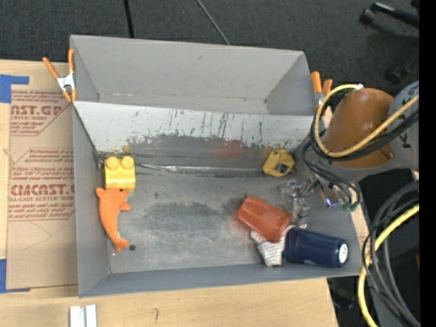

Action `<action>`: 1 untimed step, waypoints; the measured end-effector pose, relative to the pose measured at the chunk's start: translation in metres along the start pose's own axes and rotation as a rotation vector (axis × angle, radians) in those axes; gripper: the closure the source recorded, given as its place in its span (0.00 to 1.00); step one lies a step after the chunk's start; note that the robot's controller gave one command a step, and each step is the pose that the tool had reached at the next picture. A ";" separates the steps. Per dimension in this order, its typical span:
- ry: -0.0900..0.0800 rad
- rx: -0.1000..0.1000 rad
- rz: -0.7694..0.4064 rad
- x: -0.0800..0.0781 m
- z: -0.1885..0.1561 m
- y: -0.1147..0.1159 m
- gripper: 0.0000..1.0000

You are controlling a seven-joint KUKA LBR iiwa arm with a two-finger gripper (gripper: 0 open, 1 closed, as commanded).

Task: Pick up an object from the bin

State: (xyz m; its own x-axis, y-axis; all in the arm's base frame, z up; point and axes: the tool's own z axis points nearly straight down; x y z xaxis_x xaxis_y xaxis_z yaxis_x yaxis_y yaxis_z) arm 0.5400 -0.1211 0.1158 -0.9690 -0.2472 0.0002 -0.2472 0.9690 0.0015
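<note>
My gripper point(297, 200) hangs low at the bin's right side, just right of a red-orange rounded block point(262, 218) and above a dark blue cylinder point(315, 248) lying on its side in the front right corner. A small white and grey woven piece point(271, 253) pokes out between the block and the cylinder. A yellow tape measure point(278, 162) rests against the back wall, a little behind and to the left of the gripper. I see nothing held in the gripper.
At the left wall a yellow two-stud brick point(119, 172) sits behind an orange dolphin-shaped toy point(113, 216). The arm, with its orange cover and looped cables, comes in over the right rim.
</note>
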 end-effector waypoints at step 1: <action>0.002 -0.001 -0.012 0.004 -0.052 0.005 1.00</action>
State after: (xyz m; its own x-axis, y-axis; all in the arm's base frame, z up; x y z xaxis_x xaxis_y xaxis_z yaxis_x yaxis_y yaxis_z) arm 0.5351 -0.1176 0.1678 -0.9658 -0.2592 0.0025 -0.2592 0.9658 0.0027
